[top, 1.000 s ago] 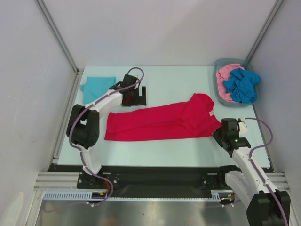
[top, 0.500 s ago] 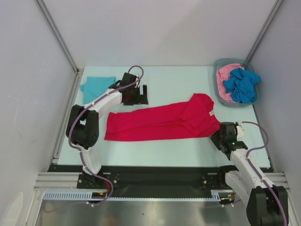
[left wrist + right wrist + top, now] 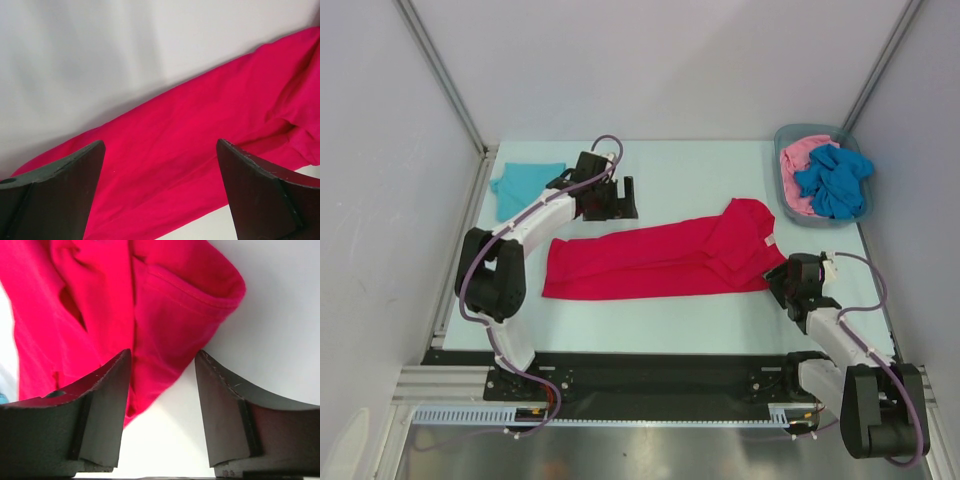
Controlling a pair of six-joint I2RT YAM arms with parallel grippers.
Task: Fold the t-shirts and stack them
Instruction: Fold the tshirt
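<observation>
**A:** So where's the red t-shirt [image 3: 660, 258] sitting right now?

**B:** Stretched out long across the middle of the table [image 3: 700, 170], with the rumpled, wider end on the right side.

**A:** And the arms?

**B:** The left end effector [image 3: 160, 150] is over the shirt's far edge, fingers spread wide, holding nothing. The right end effector [image 3: 162, 357] is right at the shirt's right end. Its fingers are apart too, with bare table showing between them, so no pinch on the cloth.

**A:** Other shirts?

**B:** The teal t-shirt [image 3: 525, 185] lies folded at the far left corner. The pink t-shirt [image 3: 798, 160] and blue t-shirt [image 3: 835, 180] are heaped in the grey bin [image 3: 780, 180] at far right.
</observation>
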